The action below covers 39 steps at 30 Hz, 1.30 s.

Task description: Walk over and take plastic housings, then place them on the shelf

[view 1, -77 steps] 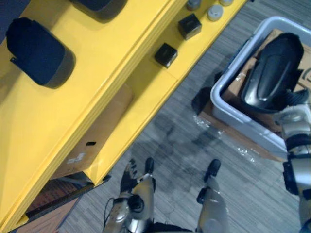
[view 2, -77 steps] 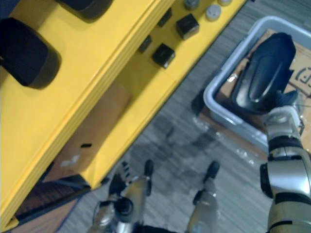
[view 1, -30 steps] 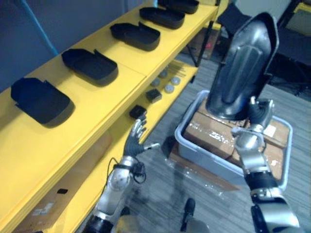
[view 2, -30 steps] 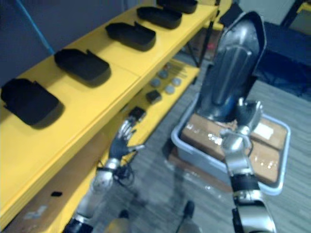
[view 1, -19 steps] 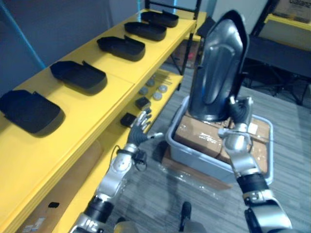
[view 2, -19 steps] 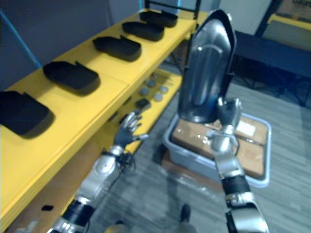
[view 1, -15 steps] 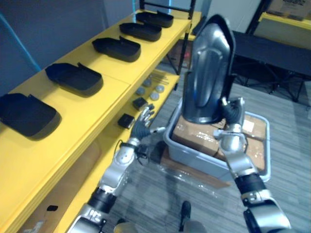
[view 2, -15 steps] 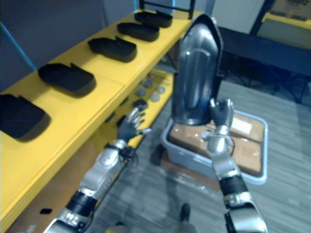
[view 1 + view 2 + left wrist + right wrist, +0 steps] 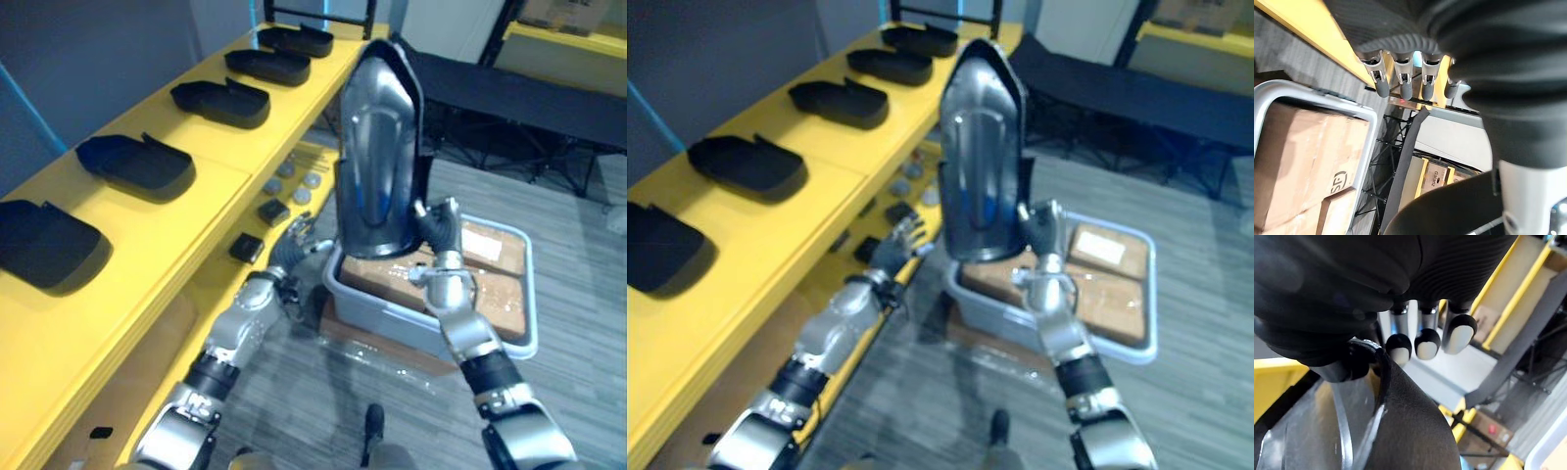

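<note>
plastic housing (image 9: 377, 157), dark and glossy, is held upright in the middle of the scene with its narrow end pointed up.

at the far left a yellow shelf (image 9: 240, 157) is seen. on its top board a row of black housings (image 9: 135, 164) is laid out, each set apart from the next with the hollow side turned up. on the lower board two small black boxes (image 9: 246, 247) and a few grey discs (image 9: 292, 196) are placed.

just past the edge of that lower board the left hand (image 9: 294, 245) is raised. its fingers are kept straight and spread, and nothing is held in it. it is found near the lower left edge of the upright housing.

the lower end of the upright housing is gripped by the right hand (image 9: 438, 250), which is placed at its lower right. the fingers are curled round the rim, and in the right wrist view the thumb is seen laid against that rim.

lower down and to the right a grey bin (image 9: 392, 328) is seen, with cardboard boxes (image 9: 490, 294) packed inside it. the housing is held above the bin's left part.
</note>
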Available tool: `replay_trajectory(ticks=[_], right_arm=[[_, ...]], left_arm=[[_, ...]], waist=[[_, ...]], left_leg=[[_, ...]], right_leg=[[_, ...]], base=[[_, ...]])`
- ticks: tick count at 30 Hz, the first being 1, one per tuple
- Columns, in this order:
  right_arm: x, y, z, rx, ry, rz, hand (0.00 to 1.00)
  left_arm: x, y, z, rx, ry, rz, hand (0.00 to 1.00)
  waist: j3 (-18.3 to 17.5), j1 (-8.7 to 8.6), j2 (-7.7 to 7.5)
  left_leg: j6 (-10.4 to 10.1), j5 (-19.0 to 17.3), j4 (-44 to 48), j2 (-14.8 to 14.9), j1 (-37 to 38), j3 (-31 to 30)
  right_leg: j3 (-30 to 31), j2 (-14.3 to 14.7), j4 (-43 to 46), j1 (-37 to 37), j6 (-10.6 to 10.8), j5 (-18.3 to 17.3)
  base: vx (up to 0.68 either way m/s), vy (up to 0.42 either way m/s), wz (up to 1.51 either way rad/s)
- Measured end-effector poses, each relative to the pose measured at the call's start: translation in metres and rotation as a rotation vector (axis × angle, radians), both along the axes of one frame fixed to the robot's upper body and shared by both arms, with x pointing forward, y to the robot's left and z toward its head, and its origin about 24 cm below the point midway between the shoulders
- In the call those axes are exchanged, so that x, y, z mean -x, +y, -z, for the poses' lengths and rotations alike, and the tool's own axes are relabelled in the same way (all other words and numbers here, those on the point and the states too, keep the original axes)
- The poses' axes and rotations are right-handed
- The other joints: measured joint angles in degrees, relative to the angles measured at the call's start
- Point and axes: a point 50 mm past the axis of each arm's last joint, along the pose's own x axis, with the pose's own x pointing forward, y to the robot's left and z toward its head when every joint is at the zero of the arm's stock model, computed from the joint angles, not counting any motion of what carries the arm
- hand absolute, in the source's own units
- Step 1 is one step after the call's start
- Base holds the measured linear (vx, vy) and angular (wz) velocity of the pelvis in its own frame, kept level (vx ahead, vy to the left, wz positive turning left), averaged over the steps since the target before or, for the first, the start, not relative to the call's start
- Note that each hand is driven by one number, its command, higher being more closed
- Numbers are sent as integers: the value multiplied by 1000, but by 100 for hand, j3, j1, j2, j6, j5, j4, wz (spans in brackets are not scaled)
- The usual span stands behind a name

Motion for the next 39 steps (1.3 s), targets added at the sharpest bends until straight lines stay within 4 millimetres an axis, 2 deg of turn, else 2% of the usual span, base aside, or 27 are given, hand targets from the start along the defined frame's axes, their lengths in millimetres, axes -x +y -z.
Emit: replay_trajectory(ticks=[8,15,24,33,39], right_arm=[[0,0,0,0,-2,-6,100],[2,4,4,10,18,-33,100],[4,9,9,26,27,-58,100],[6,8,20,37,70,-74,100],[7,9,21,45,61,-90,100]], left_arm=[[-5,2,9,64,90,-19,0],[-16,6,-5,64,48,-46,0],[-19,10,-13,77,-3,-68,0],[-24,12,-38,77,-90,-60,0],[-24,11,-38,75,-90,-55,0]], waist=[[0,-110,0],[-1,-117,-1],[-1,-123,-1],[-1,-121,-2],[-7,-117,-11]], left_leg=[[-13,-5,-27,5,5,12],[-4,-18,-24,1,5,12],[-2,-19,-4,2,10,12],[-1,-21,-18,1,7,6],[0,-21,-6,1,6,-2]], right_leg=[[-7,4,5,-14,50,21],[-4,0,51,-2,65,54],[-3,0,1,0,46,40],[-13,-1,50,3,55,54],[-16,-2,12,11,57,54]], base=[[19,2,0],[14,1,0],[-8,0,0],[0,0,0],[0,0,0]])
